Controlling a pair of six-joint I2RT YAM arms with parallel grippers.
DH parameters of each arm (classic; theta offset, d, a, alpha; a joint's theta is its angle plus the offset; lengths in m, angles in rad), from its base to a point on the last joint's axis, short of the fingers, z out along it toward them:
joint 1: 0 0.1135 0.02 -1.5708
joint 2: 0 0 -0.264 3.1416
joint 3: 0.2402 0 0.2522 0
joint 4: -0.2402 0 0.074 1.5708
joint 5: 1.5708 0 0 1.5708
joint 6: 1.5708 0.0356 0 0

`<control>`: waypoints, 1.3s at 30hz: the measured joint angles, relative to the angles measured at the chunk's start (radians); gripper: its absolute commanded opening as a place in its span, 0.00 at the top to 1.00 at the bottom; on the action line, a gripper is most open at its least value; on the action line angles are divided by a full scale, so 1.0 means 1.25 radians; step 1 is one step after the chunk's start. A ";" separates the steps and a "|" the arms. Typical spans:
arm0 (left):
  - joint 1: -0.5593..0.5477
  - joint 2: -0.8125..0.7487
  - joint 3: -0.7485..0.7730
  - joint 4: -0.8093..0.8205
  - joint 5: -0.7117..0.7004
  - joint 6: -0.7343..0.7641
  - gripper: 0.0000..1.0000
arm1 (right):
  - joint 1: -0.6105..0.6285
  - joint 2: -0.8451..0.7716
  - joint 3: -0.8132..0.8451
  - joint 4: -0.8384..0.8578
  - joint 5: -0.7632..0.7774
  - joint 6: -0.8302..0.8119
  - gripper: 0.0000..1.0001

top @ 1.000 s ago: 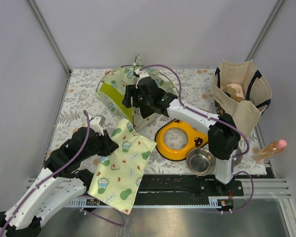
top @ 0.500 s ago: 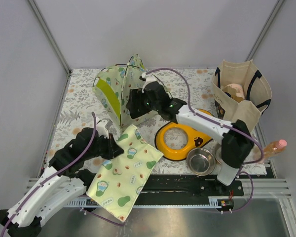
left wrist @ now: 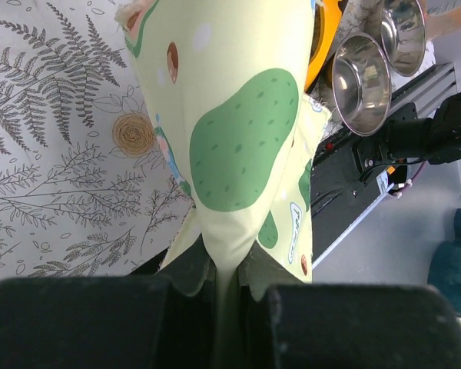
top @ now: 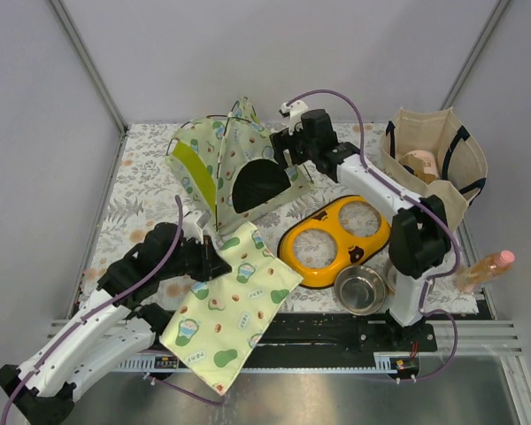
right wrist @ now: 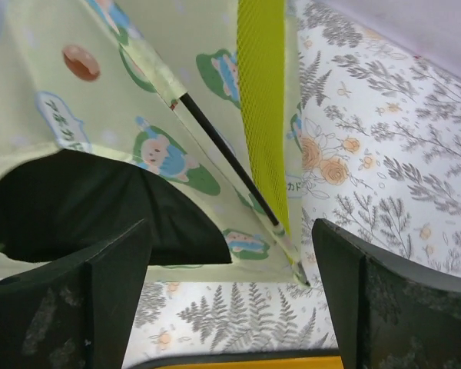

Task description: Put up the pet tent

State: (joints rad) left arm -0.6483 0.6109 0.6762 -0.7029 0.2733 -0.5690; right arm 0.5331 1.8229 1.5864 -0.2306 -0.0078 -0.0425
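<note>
Right pincer [top: 287,159] agape beside pet tent [top: 214,159] | left pincer [top: 209,262] clamps mat [top: 236,304]

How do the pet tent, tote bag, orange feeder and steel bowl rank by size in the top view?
1. pet tent
2. tote bag, close behind; it stands tall, nearer the camera, so unsure
3. orange feeder
4. steel bowl

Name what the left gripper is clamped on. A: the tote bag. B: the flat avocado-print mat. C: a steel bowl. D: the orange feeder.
B: in the left wrist view the left gripper is shut on the avocado-print mat, with the fabric pinched between its jaws.
</note>
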 measured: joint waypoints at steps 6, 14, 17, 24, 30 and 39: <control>0.000 0.018 0.000 0.012 0.009 -0.004 1.00 | -0.022 0.121 0.084 -0.058 -0.106 -0.126 0.10; -0.001 0.079 0.000 0.070 0.013 -0.027 1.00 | -0.021 0.114 0.052 -0.067 -0.192 -0.089 0.20; -0.002 0.118 0.001 0.114 0.018 -0.030 1.00 | -0.016 0.052 -0.059 -0.038 -0.185 -0.001 0.27; -0.003 0.177 0.020 0.224 0.038 -0.035 1.00 | 0.021 -0.078 -0.204 -0.015 -0.113 0.172 0.08; -0.004 0.176 0.021 0.325 0.012 -0.103 1.00 | 0.034 -0.191 -0.233 -0.017 -0.019 0.244 0.00; 0.007 0.201 -0.078 0.579 -0.029 -0.214 1.00 | 0.034 -0.446 -0.331 0.007 0.084 0.335 0.05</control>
State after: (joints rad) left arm -0.6392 0.8616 0.5793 0.0208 0.2375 -0.8360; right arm 0.5751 1.2659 1.1732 -0.2218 0.0967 0.3759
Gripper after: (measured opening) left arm 0.105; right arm 0.988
